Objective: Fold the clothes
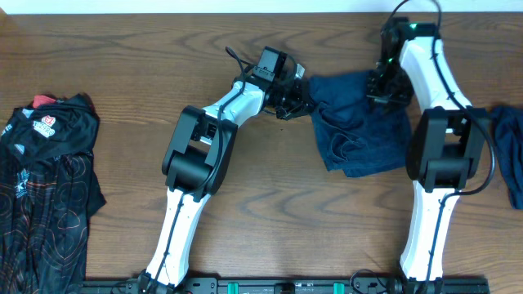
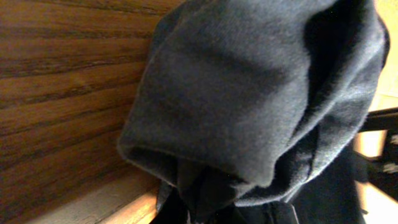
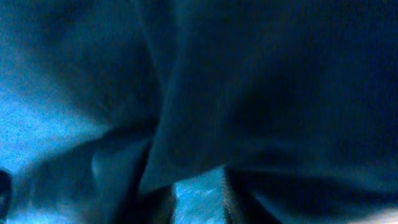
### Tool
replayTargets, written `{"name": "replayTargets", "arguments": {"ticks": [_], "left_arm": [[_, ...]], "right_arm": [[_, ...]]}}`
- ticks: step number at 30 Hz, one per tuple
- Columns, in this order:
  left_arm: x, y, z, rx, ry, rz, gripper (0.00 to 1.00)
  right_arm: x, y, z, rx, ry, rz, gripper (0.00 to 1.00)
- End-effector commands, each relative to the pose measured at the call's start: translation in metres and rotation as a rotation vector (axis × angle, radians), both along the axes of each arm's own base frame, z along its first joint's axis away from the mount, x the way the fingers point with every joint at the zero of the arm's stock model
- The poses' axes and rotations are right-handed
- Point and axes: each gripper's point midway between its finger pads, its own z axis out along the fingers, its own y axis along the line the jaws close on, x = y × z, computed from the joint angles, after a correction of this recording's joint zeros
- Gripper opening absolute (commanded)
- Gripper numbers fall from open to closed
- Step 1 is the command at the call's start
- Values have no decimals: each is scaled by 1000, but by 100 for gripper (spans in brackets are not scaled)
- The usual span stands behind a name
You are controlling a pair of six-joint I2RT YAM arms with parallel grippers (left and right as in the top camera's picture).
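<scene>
A dark blue garment [image 1: 364,131] lies crumpled between the two arms at the back of the table. My left gripper [image 1: 304,96] is at its upper left corner and is shut on a bunch of the cloth. In the left wrist view the gathered blue cloth [image 2: 261,93] hangs over the jaws and hides them. My right gripper [image 1: 382,88] is pressed onto the garment's upper right part. Blue cloth [image 3: 249,93] fills the right wrist view, so how its jaws stand is hidden. A black jersey [image 1: 45,188] with red lines and a white-red logo lies at the far left.
Another piece of blue cloth [image 1: 508,151] lies at the table's right edge beside the right arm. The wooden table [image 1: 270,204] shows bare wood between the arms and in front of them. The table's back edge runs well behind both grippers.
</scene>
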Motion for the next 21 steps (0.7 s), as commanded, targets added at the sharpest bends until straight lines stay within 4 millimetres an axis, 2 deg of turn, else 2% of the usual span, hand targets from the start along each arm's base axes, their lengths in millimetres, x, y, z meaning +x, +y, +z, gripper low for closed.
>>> {"name": "replayTargets", "arguments": {"ticks": [1, 3, 5, 12, 17, 21], "left_arm": [[5, 15, -29, 62, 30, 41, 6], [6, 16, -28, 62, 31, 45, 6], [8, 19, -29, 63, 32, 51, 6], [17, 36, -25, 32, 45, 70, 6], [23, 46, -22, 11, 50, 80, 6], [24, 48, -20, 1, 35, 67, 6]], "right_arm": [[-8, 4, -10, 36, 21, -15, 35], [-10, 1, -16, 35, 27, -20, 16], [-13, -5, -20, 20, 34, -37, 5], [-23, -47, -26, -26, 67, -151, 10], [-44, -78, -40, -36, 125, -244, 12], [-56, -91, -49, -64, 153, -269, 14]]}}
